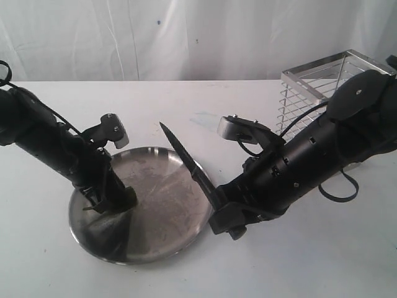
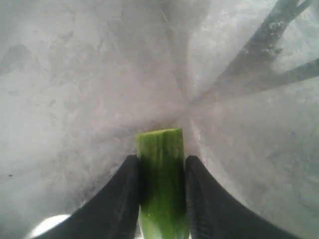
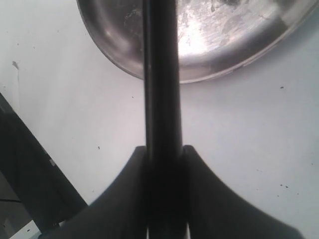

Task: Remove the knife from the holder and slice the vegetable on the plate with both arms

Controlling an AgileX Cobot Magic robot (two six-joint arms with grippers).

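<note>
The vegetable [image 2: 160,179] is on the plate [image 1: 161,230], near the plate's left rim, clamped between the fingers [image 2: 117,199] of the left gripper [image 1: 107,202]. In the left wrist view its flat pale-green end sticks out past the fingertips, low over the scuffed steel; whether it touches the plate I cannot tell.

The knife [image 1: 186,162] is out of the holder [image 1: 322,87] and in the right gripper [image 1: 223,208], which is closed on the dark handle [image 3: 162,164]. That gripper sits just off the plate's right rim, over the desk [image 1: 298,261]. The blade slants up and away over the plate's right half, tip pointing off toward the back, well apart from the vegetable.

Step, as I judge it: fetching the knife is done, the vegetable is pinned, and the approach to cut is in hand. No cut is seen in progress.

The next move calls for carrying the blade across the plate toward the left gripper, turning it edge down and crosswise to the vegetable, then pressing down on the exposed end just clear of the left fingertips. The holder stands behind the right arm [image 1: 322,155], well away from the plate.
</note>
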